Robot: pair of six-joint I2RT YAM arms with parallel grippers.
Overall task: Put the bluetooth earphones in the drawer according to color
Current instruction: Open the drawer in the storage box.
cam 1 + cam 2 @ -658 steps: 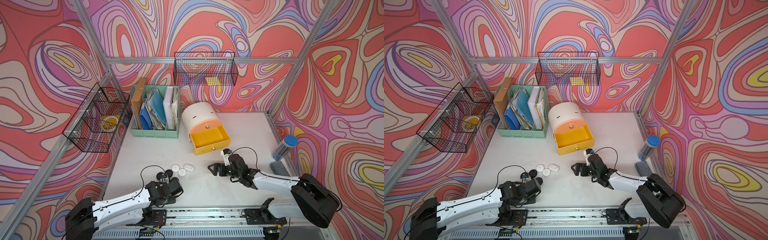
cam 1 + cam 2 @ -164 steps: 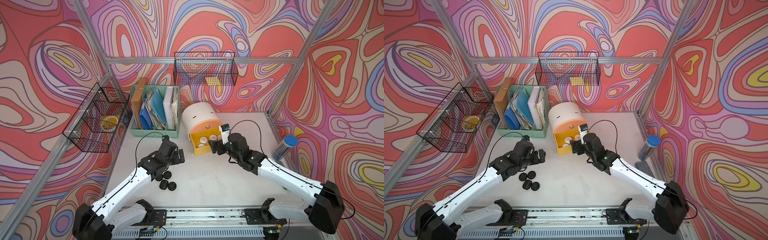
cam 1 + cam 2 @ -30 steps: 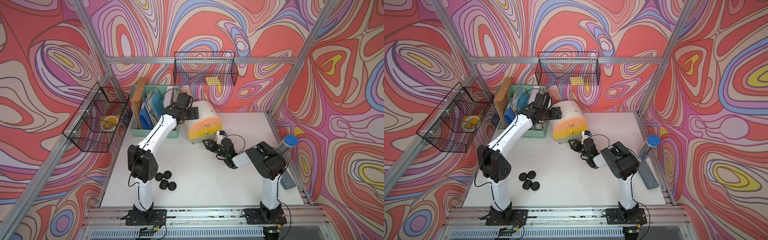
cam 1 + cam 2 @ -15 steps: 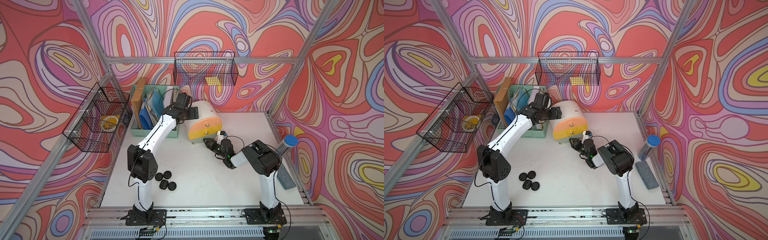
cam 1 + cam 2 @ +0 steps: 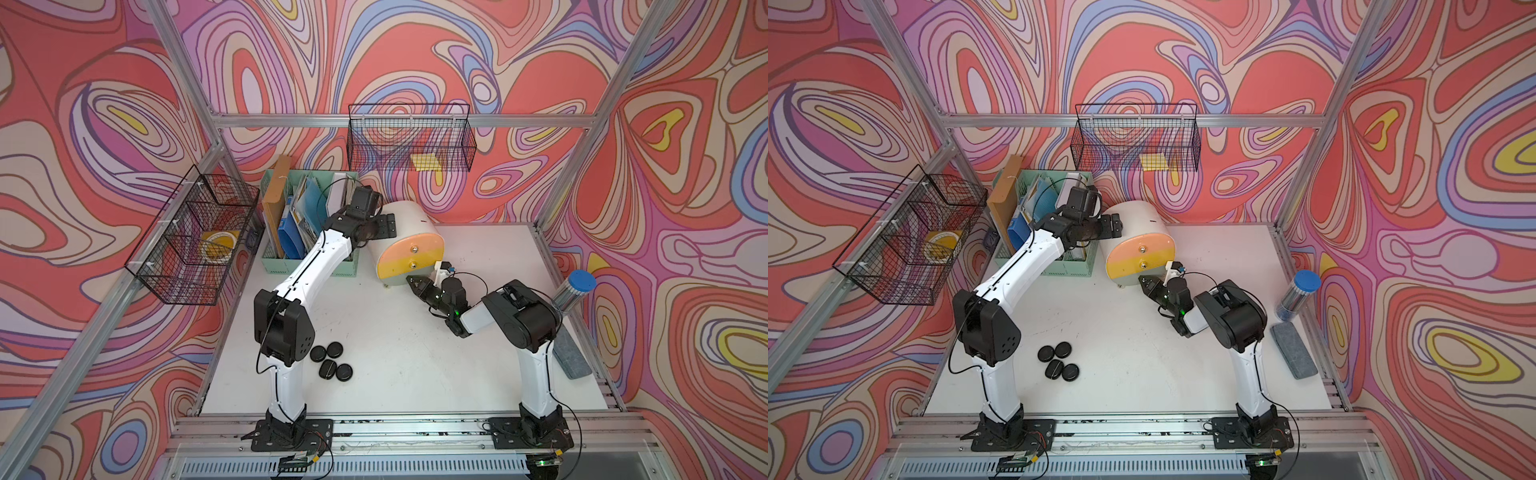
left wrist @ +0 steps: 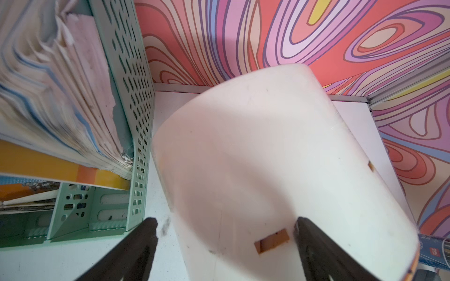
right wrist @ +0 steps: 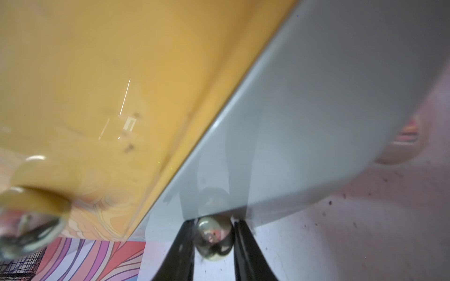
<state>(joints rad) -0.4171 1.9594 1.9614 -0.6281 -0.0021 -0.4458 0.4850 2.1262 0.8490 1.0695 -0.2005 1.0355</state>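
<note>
In both top views, the small white barrel-topped chest of drawers (image 5: 405, 218) (image 5: 1133, 216) stands at the far middle of the white table (image 5: 415, 374), with its peach, yellow and grey-green fronts lying flush. Just left of it stands a mint-green perforated plastic file holder (image 5: 278, 266), stuffed with papers. Four black pebble-shaped plastic earphone cases (image 5: 332, 362) (image 5: 1059, 362) lie bunched on the near left of the table. They are beside the left arm and well apart from the chest. The left gripper (image 5: 384, 226) reaches across the file holder to the chest's left flank. The right gripper (image 5: 415, 283) sits at the lower edge of the chest's front.

From the left wrist, the left gripper (image 6: 225, 225) has its black fingers (image 6: 143, 243) spread wide. One is over the strip of table beside the file holder and the other over the chest's white shell, with nothing clamped between them.

From the right wrist, the right gripper (image 7: 214, 233) has a finger close on either side of the round gold knob (image 7: 214, 239) on the grey-green drawer front (image 7: 316, 121). Whether they actually pinch it, I cannot tell.
</note>
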